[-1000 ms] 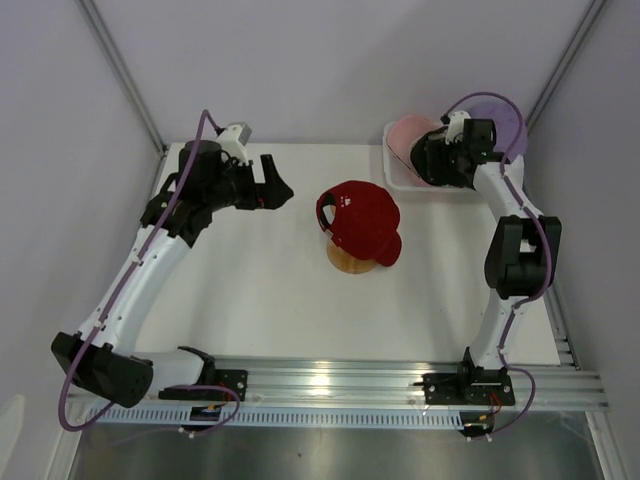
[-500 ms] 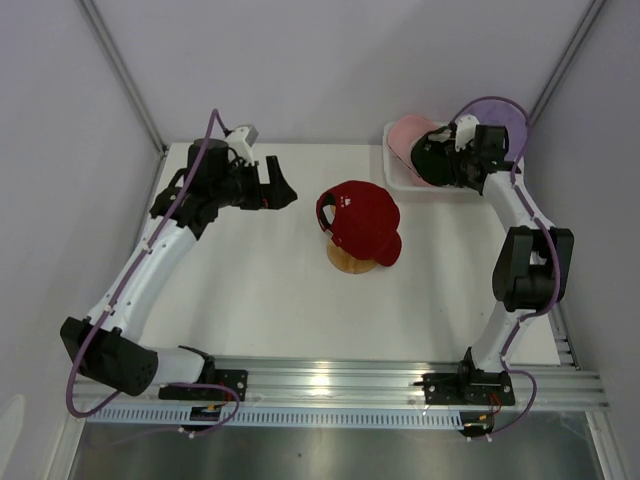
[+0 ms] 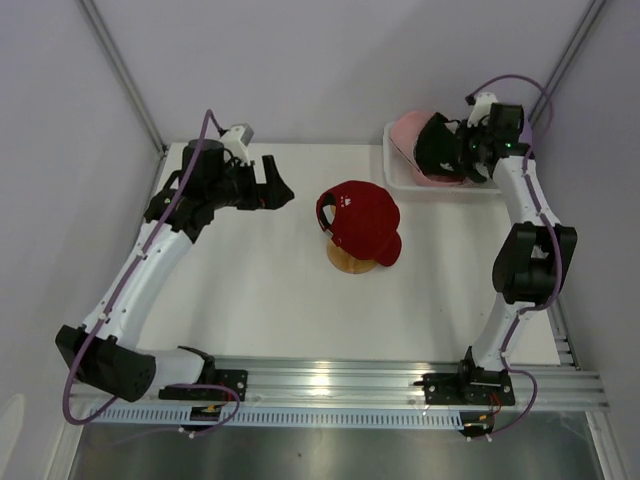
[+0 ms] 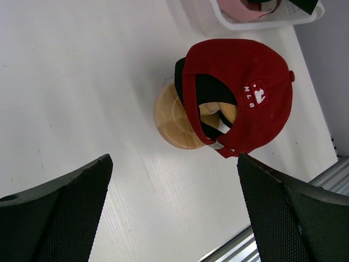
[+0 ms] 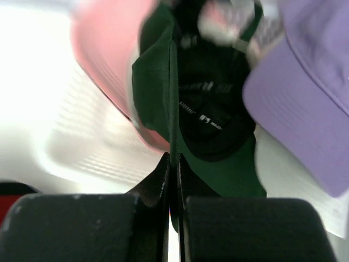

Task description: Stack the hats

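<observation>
Over on the left, the left tool point(image 3: 276, 186) hangs released above the bare white desk point(image 3: 250, 290), its two black fingers point(image 4: 65, 207) spread wide with nothing between them. It points toward the middle of the desk and stands well apart from the hats.

In the middle, a red fabric baseball cap with a small white logo point(image 4: 240, 93) sits on a round wooden mushroom-shaped stand point(image 4: 172, 117). The pale wood and some dark lining show through the cap's rear opening, and its curved brim points toward the near right.

At the far right corner stands a white mesh plastic basket point(image 3: 398, 178). A pink fabric cap point(image 3: 406, 133) lies at its left end. Just beside the pink cap is a dark green fabric cap with a black underbrim point(image 5: 212, 125). The right tool point(image 5: 172, 161) is clenched on that brim, seen edge-on between its pressed-together fingers. A lavender fabric cap point(image 5: 305, 98) lies to the right, touching the green one. The wrist view is blurred, so I cannot tell whether the green cap is clear of the basket.
</observation>
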